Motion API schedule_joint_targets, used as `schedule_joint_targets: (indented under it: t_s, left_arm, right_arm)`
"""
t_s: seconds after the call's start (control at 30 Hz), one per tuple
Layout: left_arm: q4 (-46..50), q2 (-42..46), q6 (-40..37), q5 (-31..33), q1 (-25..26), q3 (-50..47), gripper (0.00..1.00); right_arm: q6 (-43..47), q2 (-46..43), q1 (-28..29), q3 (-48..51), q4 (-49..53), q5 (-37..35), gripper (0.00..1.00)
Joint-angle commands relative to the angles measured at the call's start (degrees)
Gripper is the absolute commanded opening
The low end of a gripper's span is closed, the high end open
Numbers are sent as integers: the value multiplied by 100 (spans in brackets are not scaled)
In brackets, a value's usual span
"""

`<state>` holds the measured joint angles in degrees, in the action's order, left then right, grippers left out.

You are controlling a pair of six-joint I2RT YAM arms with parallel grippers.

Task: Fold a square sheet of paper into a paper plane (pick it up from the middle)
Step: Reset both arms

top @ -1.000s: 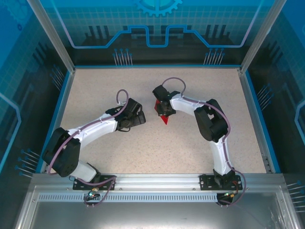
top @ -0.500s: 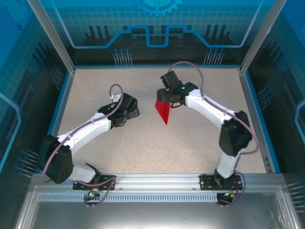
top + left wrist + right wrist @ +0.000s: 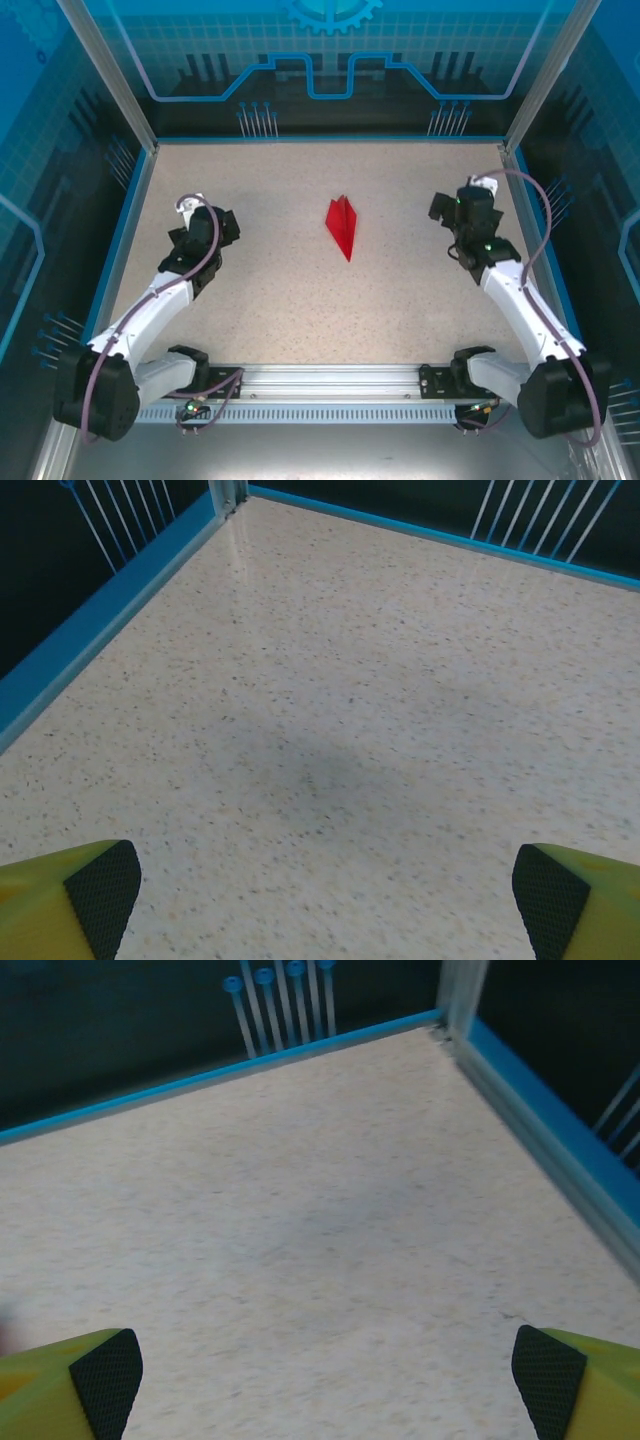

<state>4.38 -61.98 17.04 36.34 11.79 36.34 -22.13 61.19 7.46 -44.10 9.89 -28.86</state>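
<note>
From above, the plane (image 3: pixel 342 226) lies flat on the table (image 3: pixel 300 310), mid-table, nose toward the arm bases, and nothing touches it. The left gripper (image 3: pixel 205 232) sits well to the plane's left and the right gripper (image 3: pixel 458 212) well to its right. The folding looks finished, so the step in hand reads as standing clear. To do that well, any further arm travel should lead away from the plane and go slowly and smoothly. The paper is light, and a brush or a gust could skid it or spring a crease.

At the left wrist, the pads (image 3: pixel 100 885) stand wide apart with nothing between them, and the view looks away from the plane toward the table's edge.

At the right wrist, the pads (image 3: pixel 105 1370) are likewise spread and hold nothing, aimed away from the plane. Leave both spread.
</note>
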Motion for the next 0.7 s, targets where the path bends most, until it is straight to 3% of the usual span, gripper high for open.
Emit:
schedule_joint_targets:
  t_s: [0.0,0.13,0.3,0.67]
  left_arm:
    - [-1435,26,-774,70,-309,-381,99]
    - [-1938,-403,-929,-312,-771,-621,99]
    - [-2940,-900,-1038,-1174,-1145,-1059,99]
    - [-5163,-1623,-1317,-2745,-1251,-1788,99]
  right_arm:
    - [708,-265,-291,866,-1793,-344,99]
    - [1228,108,-395,1480,-2643,-498,99]
    - [1489,711,-340,1916,-3638,99,99]
    - [2194,1756,-26,2420,-5606,1181,99]
